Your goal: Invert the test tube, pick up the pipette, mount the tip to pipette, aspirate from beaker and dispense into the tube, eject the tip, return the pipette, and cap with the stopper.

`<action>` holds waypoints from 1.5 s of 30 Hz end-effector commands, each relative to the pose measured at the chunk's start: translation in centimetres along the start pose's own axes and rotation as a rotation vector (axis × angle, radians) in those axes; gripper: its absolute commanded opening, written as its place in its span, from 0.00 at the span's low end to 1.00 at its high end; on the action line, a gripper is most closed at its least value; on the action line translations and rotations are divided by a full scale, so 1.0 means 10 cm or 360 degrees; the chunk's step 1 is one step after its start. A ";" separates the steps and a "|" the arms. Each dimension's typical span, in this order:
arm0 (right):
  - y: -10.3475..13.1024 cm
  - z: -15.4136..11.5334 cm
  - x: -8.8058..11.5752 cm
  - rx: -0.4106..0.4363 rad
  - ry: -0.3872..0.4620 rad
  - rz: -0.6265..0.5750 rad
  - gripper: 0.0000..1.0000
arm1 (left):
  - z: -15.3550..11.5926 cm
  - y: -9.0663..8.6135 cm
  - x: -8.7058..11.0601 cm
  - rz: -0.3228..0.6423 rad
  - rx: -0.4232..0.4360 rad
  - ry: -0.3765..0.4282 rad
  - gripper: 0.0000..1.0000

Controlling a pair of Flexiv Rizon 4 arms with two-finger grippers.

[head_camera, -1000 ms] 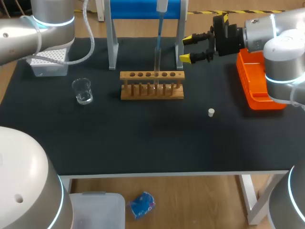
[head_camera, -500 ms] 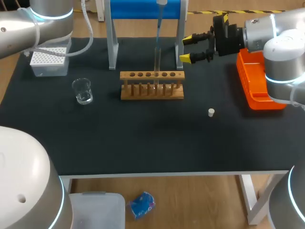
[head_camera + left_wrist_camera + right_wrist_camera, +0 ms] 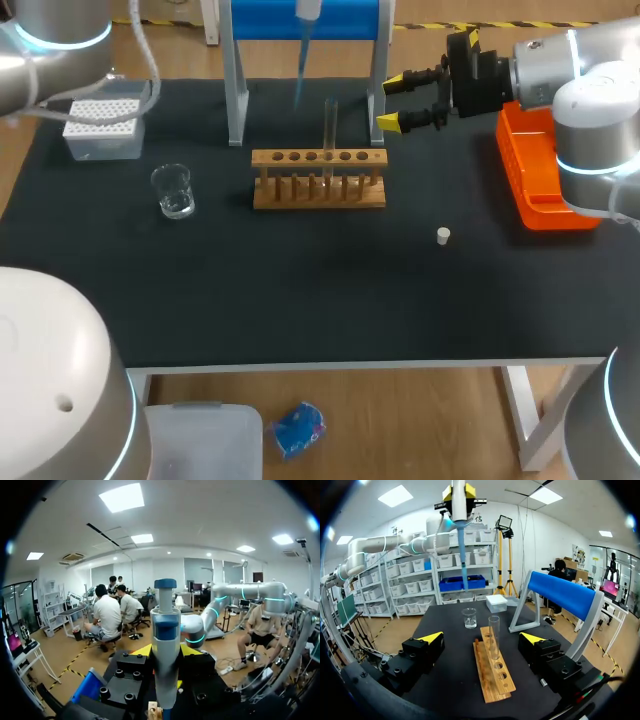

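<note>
Clasping the pipette [image 3: 165, 630], apparently, left hand [image 3: 459, 491] hangs high; right hand [image 3: 393, 101] (empty) gapes near tube [image 3: 330, 130].

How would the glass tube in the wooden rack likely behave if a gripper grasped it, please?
The tube looks like thin clear glass, so probably light, slippery and fragile. Tall above the rack, it may tilt if pushed sideways.

Bright, even light from ceiling panels [image 3: 121, 497]; beaker [image 3: 174, 190] glints; shadows on dark table [image 3: 300, 300] faint, perhaps absent.
</note>
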State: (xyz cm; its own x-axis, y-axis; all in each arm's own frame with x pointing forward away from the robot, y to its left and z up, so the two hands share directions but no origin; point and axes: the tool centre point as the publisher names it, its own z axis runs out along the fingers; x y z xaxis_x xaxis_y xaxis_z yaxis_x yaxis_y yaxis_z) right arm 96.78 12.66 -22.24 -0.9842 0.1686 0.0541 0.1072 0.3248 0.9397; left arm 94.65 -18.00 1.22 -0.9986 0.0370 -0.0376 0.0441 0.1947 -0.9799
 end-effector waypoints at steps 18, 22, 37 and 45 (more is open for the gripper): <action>0.03 -0.77 1.24 -0.0401 0.0238 -0.0199 1.00 | 0.41 0.16 1.21 -0.0042 0.0074 -0.0022 0.00; 0.01 -0.78 1.45 -0.0441 0.0276 -0.0204 1.00 | 0.59 0.22 1.37 -0.0048 0.0110 -0.0026 0.00; 0.14 -0.76 1.66 -0.0537 0.0383 -0.0274 1.00 | 0.74 0.58 1.21 0.0030 0.0123 0.0183 0.00; 0.17 -0.67 1.66 -0.0546 0.0388 -0.0251 1.00 | 0.75 0.68 1.17 0.0040 0.0109 0.0225 0.00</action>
State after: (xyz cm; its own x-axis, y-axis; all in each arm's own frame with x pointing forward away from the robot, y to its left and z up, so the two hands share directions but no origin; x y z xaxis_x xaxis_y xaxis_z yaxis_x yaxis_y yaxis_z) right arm 79.57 9.48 -17.39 -0.9936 -0.0969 -0.0578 -0.0576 -0.0045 0.9983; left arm 82.71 -23.47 -7.36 -0.9867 0.1573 -0.0403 0.0606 0.1262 -0.9902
